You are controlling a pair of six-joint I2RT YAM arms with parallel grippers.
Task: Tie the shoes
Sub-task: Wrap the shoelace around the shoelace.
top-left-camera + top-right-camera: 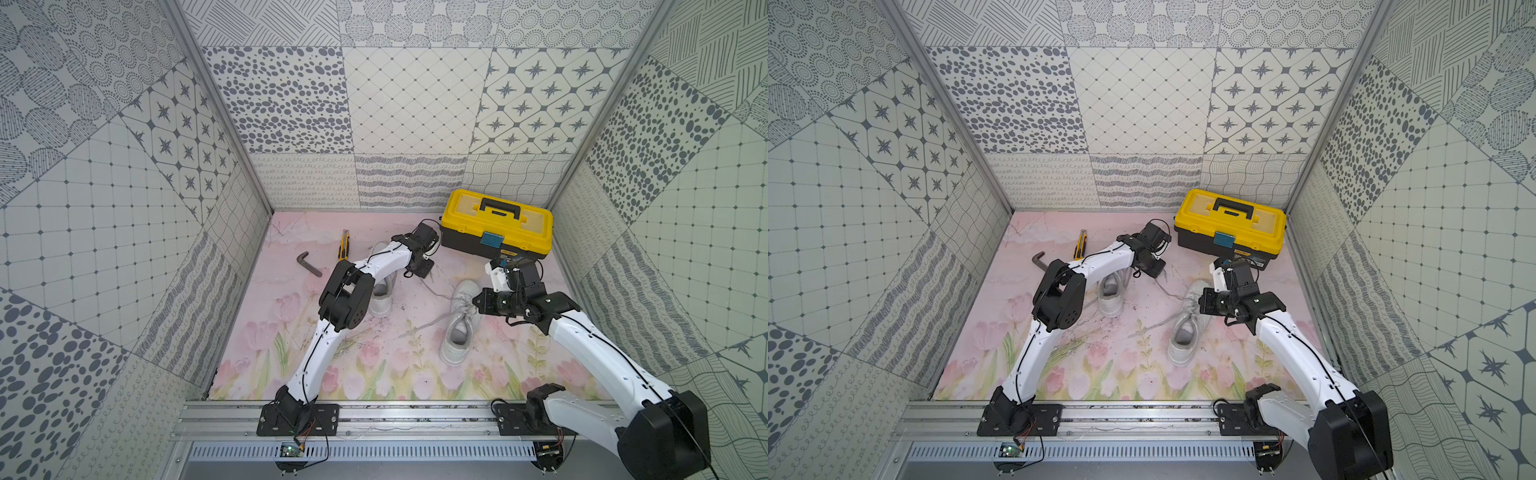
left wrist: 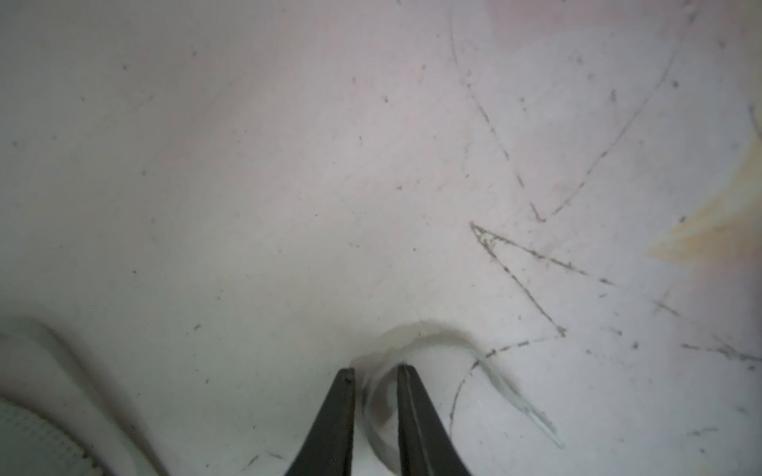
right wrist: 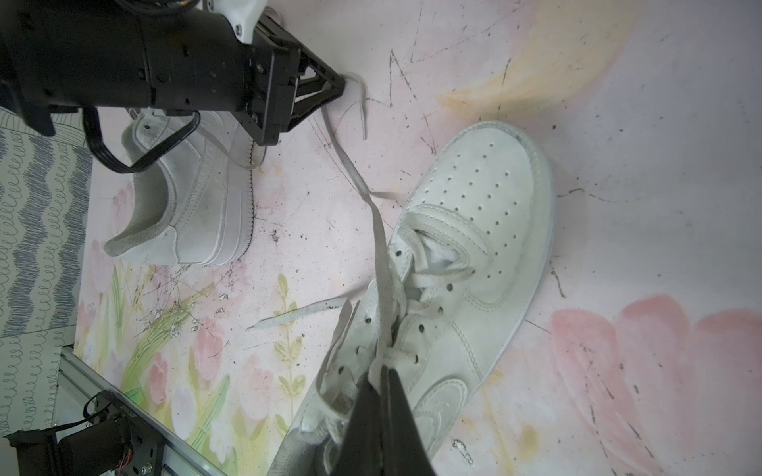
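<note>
**Two white low-top shoes, untied, on the flowered counter [image 1: 395,374].** The first shoe [image 1: 459,322], perforated at the toe, lies just in front of the yellow toolbox [image 1: 496,224] with its toe towards it. The second shoe [image 1: 380,299] stands further left of the toolbox, largely hidden beneath the left arm [image 1: 374,262]. The right gripper [image 3: 381,371] is closed on the lace [image 3: 354,173] at the first shoe's eyelets. One end runs to the left gripper [image 2: 373,371], whose jaws stand narrow, closing around it but not yet pinching it near the tip. The other end [image 3: 301,315] lies loose. A utility knife [image 1: 345,245] and a hex key [image 1: 309,266] lie left of the toolbox, beyond the second shoe.
</note>
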